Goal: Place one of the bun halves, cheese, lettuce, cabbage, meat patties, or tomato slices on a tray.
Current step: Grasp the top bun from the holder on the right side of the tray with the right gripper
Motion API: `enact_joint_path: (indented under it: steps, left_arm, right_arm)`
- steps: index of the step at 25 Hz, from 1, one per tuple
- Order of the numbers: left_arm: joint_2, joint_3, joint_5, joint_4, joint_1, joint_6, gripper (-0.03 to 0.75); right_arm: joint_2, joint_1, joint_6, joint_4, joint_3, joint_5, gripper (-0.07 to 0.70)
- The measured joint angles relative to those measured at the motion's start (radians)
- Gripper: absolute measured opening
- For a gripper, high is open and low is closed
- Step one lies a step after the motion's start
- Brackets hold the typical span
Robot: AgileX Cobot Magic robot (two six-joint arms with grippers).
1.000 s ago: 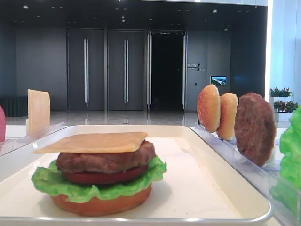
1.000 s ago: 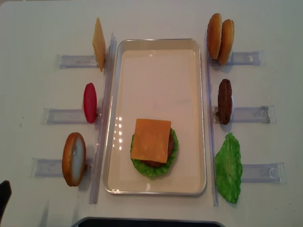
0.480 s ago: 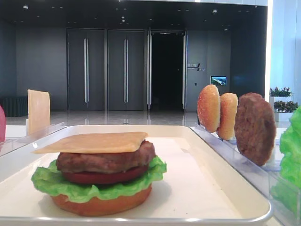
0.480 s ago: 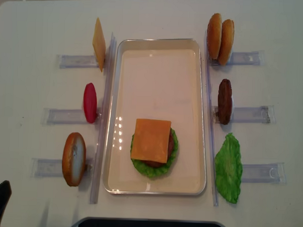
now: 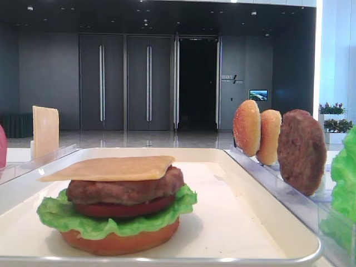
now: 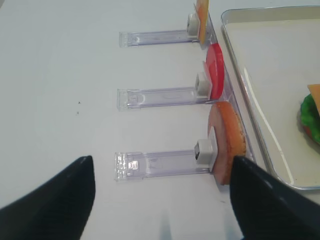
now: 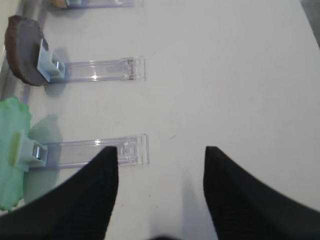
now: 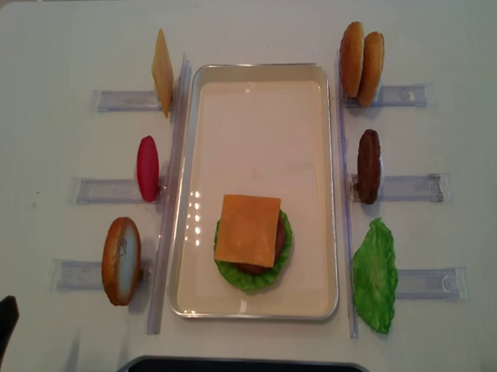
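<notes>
Your right gripper [image 7: 160,165] hangs released and empty beside the lettuce [image 7: 11,150]; racks stand spare pieces upright, easy to pinch for the tray [image 8: 261,70].

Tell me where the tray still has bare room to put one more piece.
The far half of the tray is bare, from the burger stack up to the far rim. Beside the stack only narrow strips remain; the near end is crowded.

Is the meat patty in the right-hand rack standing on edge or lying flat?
On edge. The meat patty stands upright against its clear rack, showing its round face in the low view and only its thin edge from above.
</notes>
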Motion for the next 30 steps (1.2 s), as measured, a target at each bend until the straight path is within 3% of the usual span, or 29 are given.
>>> enact_joint_path:
  steps: [6,10,25,30]
  left_arm:
    - [0.000,0.000,0.000,0.000,0.000,0.000,0.643]
    - [0.000,0.000,0.000,0.000,0.000,0.000,0.643]
    - [0.000,0.000,0.000,0.000,0.000,0.000,0.643]
    - [0.000,0.000,0.000,0.000,0.000,0.000,0.643]
  right_arm:
    - [0.341,0.000,-0.039,0.001,-0.095,-0.119,0.398]
    - [0.556,0.000,-0.097,0.034,-0.204,-0.160,0.398]
    - [1.171,0.000,-0.073,0.084,-0.689,-0.167,0.372]
    - [1.330,0.000,-0.071,0.084,-0.843,-0.137,0.365]
